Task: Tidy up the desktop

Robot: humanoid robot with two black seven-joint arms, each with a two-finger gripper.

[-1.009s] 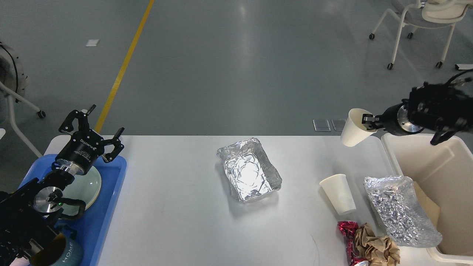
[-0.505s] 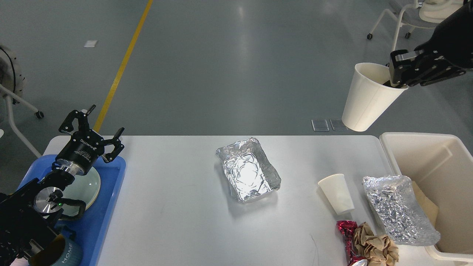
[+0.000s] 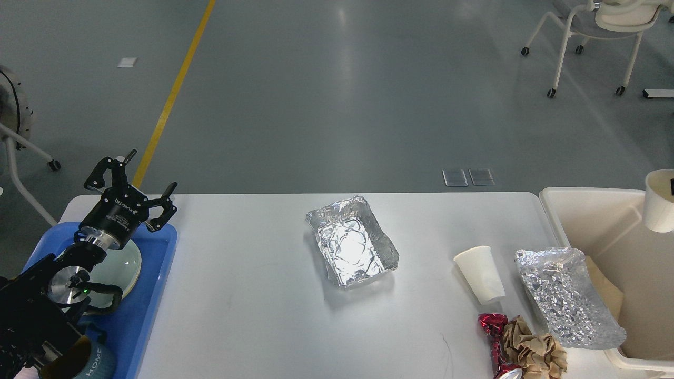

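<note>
The white-grey desktop (image 3: 253,305) carries an open foil tray (image 3: 352,242) at its middle. On the right lie a white paper cup (image 3: 480,273), a crumpled foil sheet (image 3: 568,297), a red wrapper (image 3: 494,337) and a ball of brown paper (image 3: 534,352). A second paper cup (image 3: 658,201) hangs upright above the cream bin (image 3: 590,216) at the frame's right edge. Only a black sliver of my right gripper (image 3: 672,186) shows at its rim, holding it. My left gripper (image 3: 134,187) stands open over the far end of the blue tray (image 3: 152,295), empty.
The blue tray holds a pale plate (image 3: 124,263) and a teal mug (image 3: 92,363) under my left arm. The crumpled foil overlaps the bin's near left rim. Wheeled chairs (image 3: 595,31) stand on the floor beyond the table.
My right gripper swung the held cup up, then right and down; it now hangs over the bin, nearly out of frame. The left arm has not moved.
</note>
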